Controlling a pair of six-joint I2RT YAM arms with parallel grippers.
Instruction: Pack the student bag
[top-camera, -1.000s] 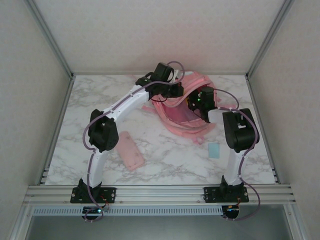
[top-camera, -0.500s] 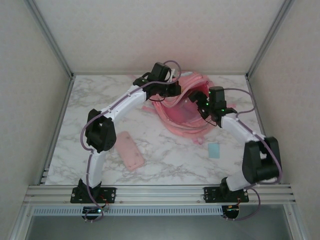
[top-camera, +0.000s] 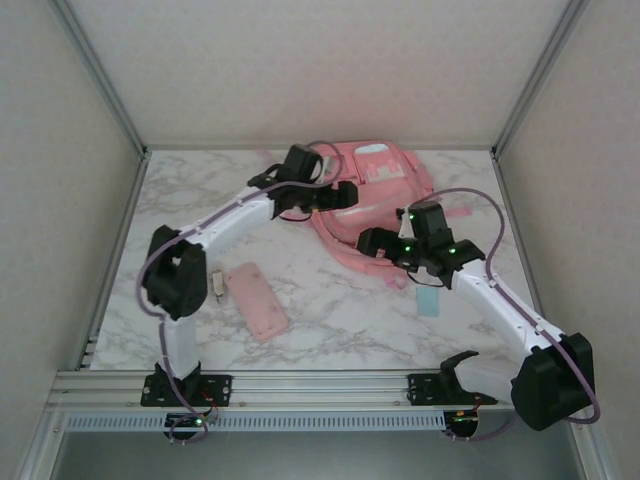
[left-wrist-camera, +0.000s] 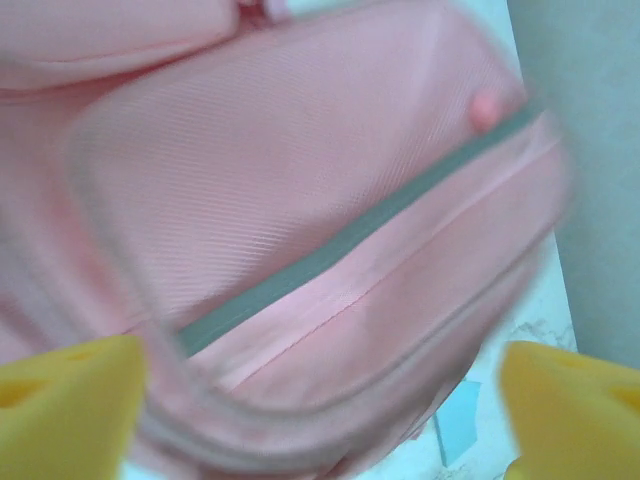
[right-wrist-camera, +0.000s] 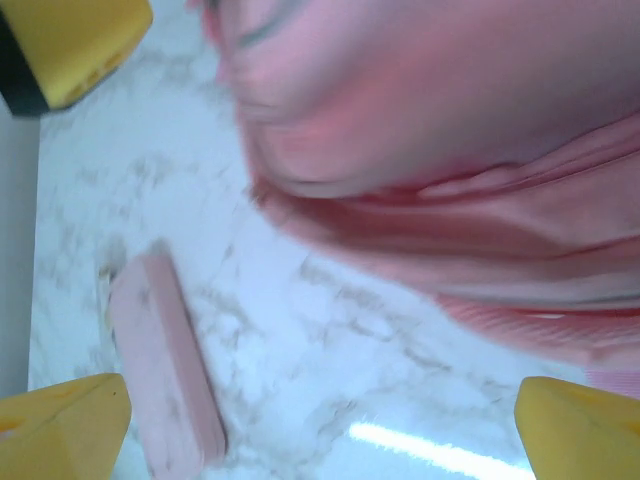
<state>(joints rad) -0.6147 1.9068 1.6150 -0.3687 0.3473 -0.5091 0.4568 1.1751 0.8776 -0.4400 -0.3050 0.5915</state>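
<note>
Top external: student bag (top-camera: 385, 168) now slumped flat, left gripper (top-camera: 342, 194) and right gripper (top-camera: 368, 242) newly wide

The soft pink student bag (top-camera: 390, 178) lies flat, front pockets up, toward the far middle of the table (top-camera: 170, 190).

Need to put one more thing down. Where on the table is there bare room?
Bare marble lies in the far left corner, between the left arm and the side rail, and in the near middle, between the pencil case and the blue card. Around the student bag it's crowded.
</note>
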